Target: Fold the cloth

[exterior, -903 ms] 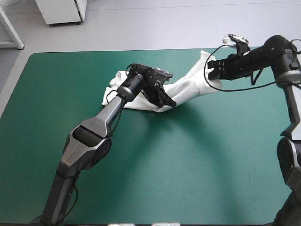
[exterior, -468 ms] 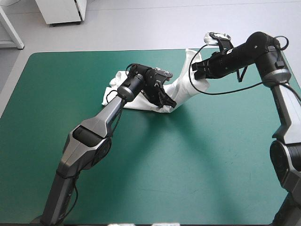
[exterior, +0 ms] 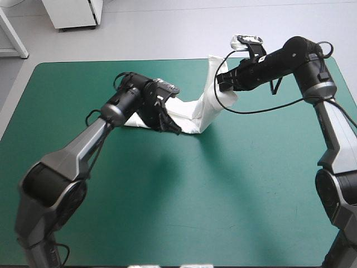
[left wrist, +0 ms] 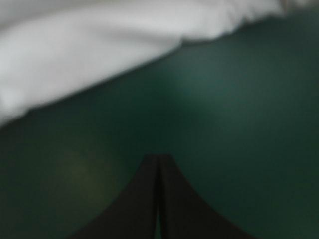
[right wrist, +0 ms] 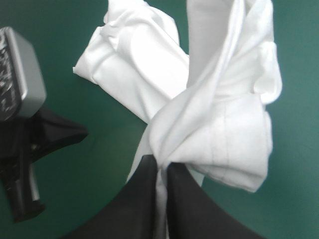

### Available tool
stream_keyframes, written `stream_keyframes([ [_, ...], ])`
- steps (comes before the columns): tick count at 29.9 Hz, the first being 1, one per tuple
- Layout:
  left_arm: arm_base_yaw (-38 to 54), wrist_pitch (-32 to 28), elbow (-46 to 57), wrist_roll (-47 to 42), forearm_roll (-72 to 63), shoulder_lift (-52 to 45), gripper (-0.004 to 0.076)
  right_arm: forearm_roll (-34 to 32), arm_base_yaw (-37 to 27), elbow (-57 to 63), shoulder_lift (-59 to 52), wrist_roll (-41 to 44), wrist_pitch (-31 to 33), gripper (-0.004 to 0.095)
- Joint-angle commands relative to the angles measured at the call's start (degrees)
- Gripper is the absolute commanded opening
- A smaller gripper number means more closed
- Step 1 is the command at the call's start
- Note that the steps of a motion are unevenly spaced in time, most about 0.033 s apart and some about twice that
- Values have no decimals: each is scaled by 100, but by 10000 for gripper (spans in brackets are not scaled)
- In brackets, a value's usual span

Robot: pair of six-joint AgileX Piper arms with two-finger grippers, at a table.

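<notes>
The white T-shirt (exterior: 195,114) lies partly bundled on the teal-green cover (exterior: 178,201), and one end rises in a twisted strip toward the far right. My right gripper (exterior: 222,84) is shut on that raised end, held above the table. In the right wrist view the T-shirt (right wrist: 219,124) hangs bunched from my right gripper (right wrist: 162,167). My left gripper (exterior: 170,125) is raised above the table near the bundle's near edge. Its wrist view shows my left gripper (left wrist: 158,160) shut with nothing in it, bare cover beneath and the T-shirt (left wrist: 89,45) just ahead.
The left arm crosses the table's left half and hides part of the bundle. A black cable loops beside the right arm. The teal-green cover stretches bare toward the near edge.
My right gripper carried the raised end of the T-shirt left, toward the bundle. My left arm swung left and its gripper drew back along the shirt's near edge.
</notes>
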Motion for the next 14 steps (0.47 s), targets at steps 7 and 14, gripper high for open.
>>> stream_keyframes([
  [7, 21, 307, 2418, -549, 378, -3173, -9, 250, 558, -220, -67, -107, -1237, -13],
  [14, 21, 307, 3263, -824, 600, -4679, -9, 250, 1126, -277, 530, -147, -1821, -13],
])
